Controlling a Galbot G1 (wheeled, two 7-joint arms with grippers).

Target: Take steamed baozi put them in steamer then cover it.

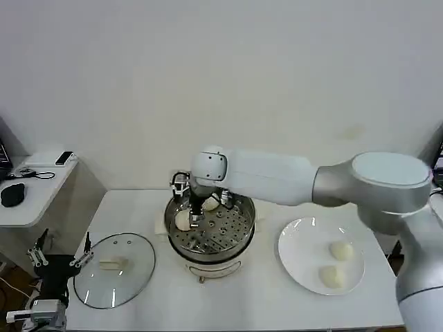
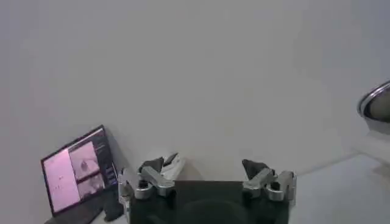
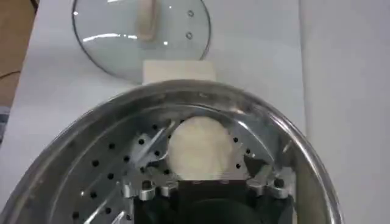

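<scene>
Baozi sit in two places: two on the white plate (image 1: 297, 259) at the lower right of the head view, one nearer the back (image 1: 340, 250) and one nearer the front (image 1: 332, 277), and at least one more inside the steamer (image 1: 242, 232) at the centre of the table (image 1: 131, 207). In the right wrist view a bun (image 3: 198, 149) rests on the perforated tray just ahead of the right gripper (image 3: 207, 182), whose fingers stand apart on either side of it, not clamped. These buns look soft, light and easily dented, so I judge a gentle pinch across the widest part of the round sides is best. At the lower left of the head view lies the cover (image 1: 114, 277), flat on the table; its glass is smooth and breakable, so the cream handle (image 1: 114, 263) is the place to grip. Beside it at the table's edge waits the left gripper (image 1: 61, 254), fingers spread and empty.
</scene>
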